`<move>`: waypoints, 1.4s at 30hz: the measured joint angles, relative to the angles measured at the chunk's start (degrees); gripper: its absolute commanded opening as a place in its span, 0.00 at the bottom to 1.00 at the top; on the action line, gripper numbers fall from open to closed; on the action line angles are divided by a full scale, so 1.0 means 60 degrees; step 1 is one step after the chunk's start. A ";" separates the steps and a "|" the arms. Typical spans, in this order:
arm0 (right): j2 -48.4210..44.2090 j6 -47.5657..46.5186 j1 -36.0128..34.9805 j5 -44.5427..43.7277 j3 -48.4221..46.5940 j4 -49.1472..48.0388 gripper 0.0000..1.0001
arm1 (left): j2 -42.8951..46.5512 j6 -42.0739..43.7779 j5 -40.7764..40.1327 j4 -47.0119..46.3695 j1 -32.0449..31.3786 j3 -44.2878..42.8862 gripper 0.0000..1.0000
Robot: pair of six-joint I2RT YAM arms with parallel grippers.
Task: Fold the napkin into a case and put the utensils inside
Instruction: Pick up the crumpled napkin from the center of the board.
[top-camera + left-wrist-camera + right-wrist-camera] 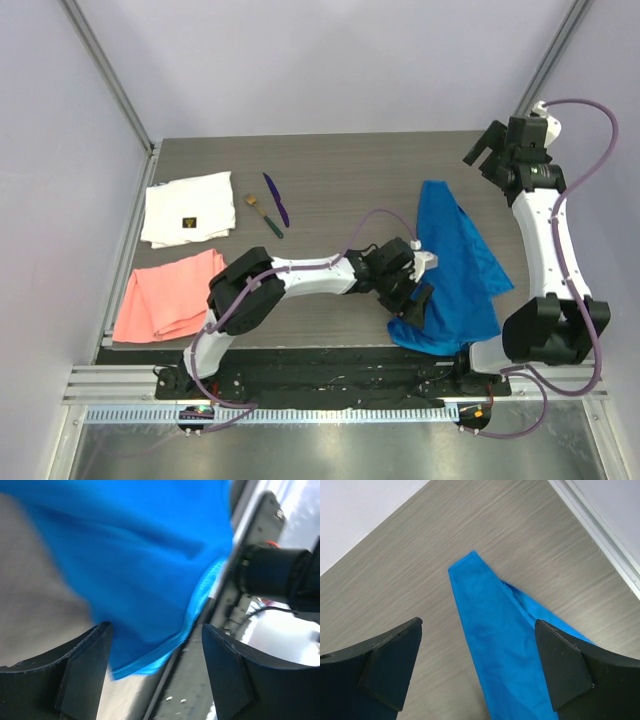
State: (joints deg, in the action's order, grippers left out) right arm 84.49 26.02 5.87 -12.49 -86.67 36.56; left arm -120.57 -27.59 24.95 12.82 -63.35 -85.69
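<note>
The napkin (455, 262) is lying rumpled at the bench's (330, 180) near right edge. Left jaws and right jaws are hanging released, gripping nothing; I'd be flattening it squarely before folding.

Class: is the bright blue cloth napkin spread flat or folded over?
Folded over, loosely: the bright blue cloth napkin lies in overlapping rumpled layers, narrowing to a point at its far end.

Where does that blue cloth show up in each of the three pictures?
Top view: napkin right of centre, reaching the near edge.
Left wrist: napkin fills the upper middle.
Right wrist: napkin tapers up from bottom centre.
Shared landmark: grey wood-grain table beneath it.
</note>
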 measured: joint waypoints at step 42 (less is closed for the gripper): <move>0.0914 0.0776 0.0586 0.0743 0.2932 -0.0157 0.87 | 0.0973 0.1326 -0.5566 0.2834 0.0623 -0.1206 0.47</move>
State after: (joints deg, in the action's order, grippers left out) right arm 89.97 30.68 9.39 -8.03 -69.08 35.62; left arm -114.74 -19.64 -8.45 29.82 -59.61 -92.92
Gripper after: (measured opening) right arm 0.875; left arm 0.404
